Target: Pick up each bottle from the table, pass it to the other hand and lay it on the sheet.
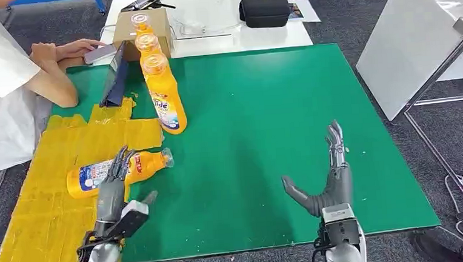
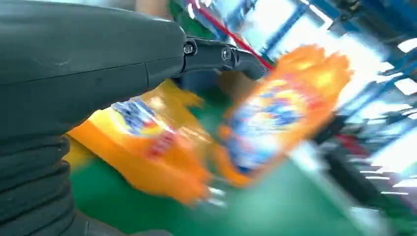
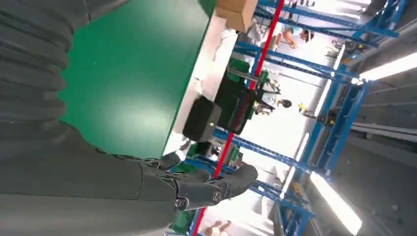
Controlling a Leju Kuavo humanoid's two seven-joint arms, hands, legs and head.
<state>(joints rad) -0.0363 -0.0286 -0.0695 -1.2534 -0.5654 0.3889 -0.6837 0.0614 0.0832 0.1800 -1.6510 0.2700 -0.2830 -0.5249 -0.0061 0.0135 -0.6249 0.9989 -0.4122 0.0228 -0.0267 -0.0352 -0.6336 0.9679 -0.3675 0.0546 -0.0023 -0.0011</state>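
Covering most of the frame, the green surface (image 1: pixel 266 141) carries a crinkled yellow sheet (image 1: pixel 45 203) along its left side. Three orange bottles stand in a row (image 1: pixel 165 98) at upper centre-left, and one lying bottle (image 1: pixel 146 165) rests on the sheet's right edge. Over it, the left robot hand (image 1: pixel 117 174) is open, clear of the bottle's body. At lower right, the right robot hand (image 1: pixel 332 173) is spread wide, empty.
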